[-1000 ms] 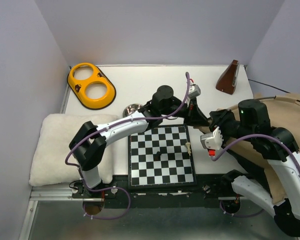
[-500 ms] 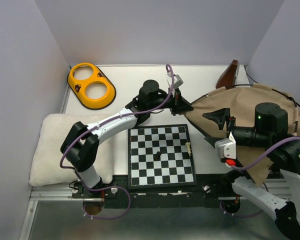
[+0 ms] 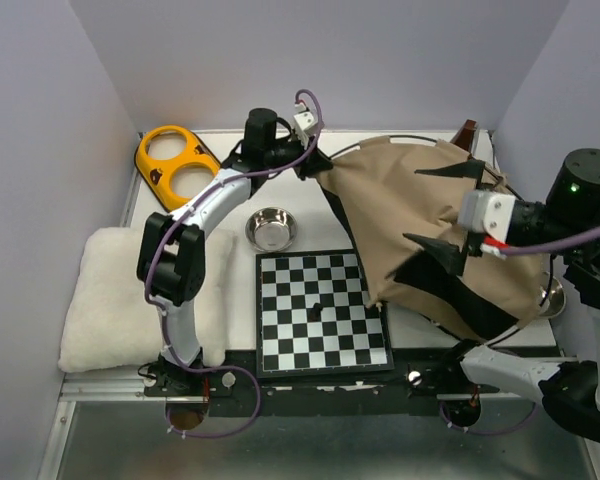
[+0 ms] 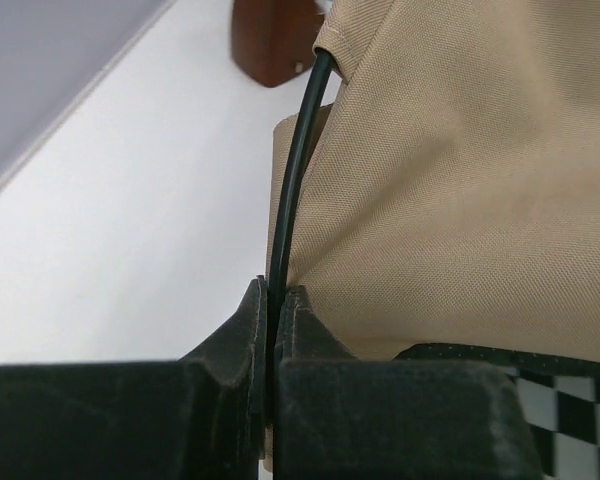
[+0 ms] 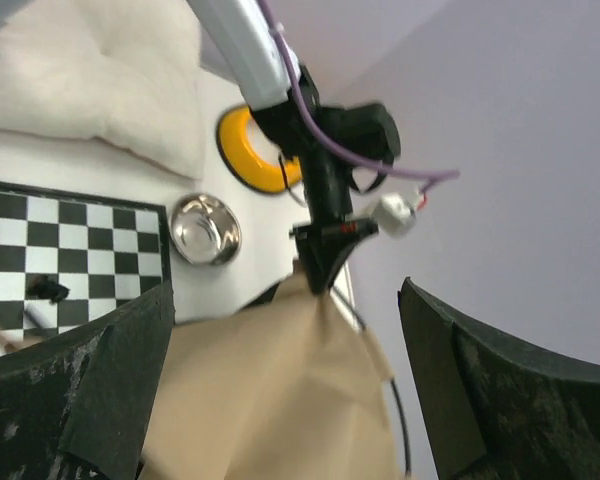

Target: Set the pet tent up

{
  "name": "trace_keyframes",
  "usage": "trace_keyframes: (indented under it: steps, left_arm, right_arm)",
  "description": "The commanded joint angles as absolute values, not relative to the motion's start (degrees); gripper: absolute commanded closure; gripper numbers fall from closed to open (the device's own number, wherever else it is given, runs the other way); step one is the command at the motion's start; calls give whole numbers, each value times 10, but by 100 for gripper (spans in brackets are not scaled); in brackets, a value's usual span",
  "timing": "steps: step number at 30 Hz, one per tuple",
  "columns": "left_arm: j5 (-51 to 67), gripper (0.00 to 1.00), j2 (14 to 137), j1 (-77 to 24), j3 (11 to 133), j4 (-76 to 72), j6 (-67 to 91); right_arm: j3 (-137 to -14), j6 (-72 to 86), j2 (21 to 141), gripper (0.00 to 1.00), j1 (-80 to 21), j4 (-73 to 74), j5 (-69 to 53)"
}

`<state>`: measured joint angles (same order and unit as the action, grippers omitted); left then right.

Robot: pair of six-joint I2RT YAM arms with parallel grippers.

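The pet tent [image 3: 420, 215] is a tan fabric heap with black lining on the right half of the table, and its lower left edge lies over the chessboard's right side. My left gripper [image 3: 317, 166] reaches to the back middle, shut on the tent's thin black pole [image 4: 295, 170] at a fabric corner. In the left wrist view the pole runs straight between the closed fingers [image 4: 310, 320]. My right gripper [image 3: 412, 206] hovers above the tent [image 5: 270, 400], open wide, with nothing between its fingers [image 5: 110, 380]. The left gripper [image 5: 325, 250] pinches the tent's peak in the right wrist view.
A yellow two-hole feeder [image 3: 183, 172] lies at the back left, with a steel bowl [image 3: 271, 228] near the middle. The chessboard [image 3: 315, 320] carries small pieces. A fluffy white cushion [image 3: 120, 300] fills the left. A brown metronome [image 3: 468, 135] peeks from behind the tent.
The left gripper has swung back and left, dragging the tent by its pole onto the table. The right gripper has opened, let go of the fabric and lifted above it.
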<state>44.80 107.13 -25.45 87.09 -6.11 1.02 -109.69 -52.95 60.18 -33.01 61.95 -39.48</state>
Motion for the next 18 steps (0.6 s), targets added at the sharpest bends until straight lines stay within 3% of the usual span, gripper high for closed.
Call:
trace_keyframes:
  steps: [1,3,5,7,10,16,17,18]
  left_arm:
    - [484,100,1150,-193,990,88,-141]
    - [490,92,1176,-180,1026,116,-176]
    - [469,69,1198,-174,1048,132,-218]
    - [464,56,1221,-164,1076,152,-230]
    - [474,46,1231,-142,1095,159,-207]
    - [517,40,1109,-103,951,60,-154]
    - [515,31,1084,-102,934,76,-163]
    - [507,30,1058,-103,919,87,-160]
  right_arm:
    - [-1114,-460,653,0,-332,696,-208]
    - [-1073,-484,652,2,-330,721,-167]
    - [-1034,-517,649,6,-327,747,-159]
    - [-1029,-534,658,7,-326,758,-148]
    - [-1068,-524,691,9,-323,752,-126]
    - [-1100,-448,730,9,-298,735,-138]
    - [-1086,-440,726,9,-296,727,-141]
    - [-1071,-432,718,9,-291,715,-142]
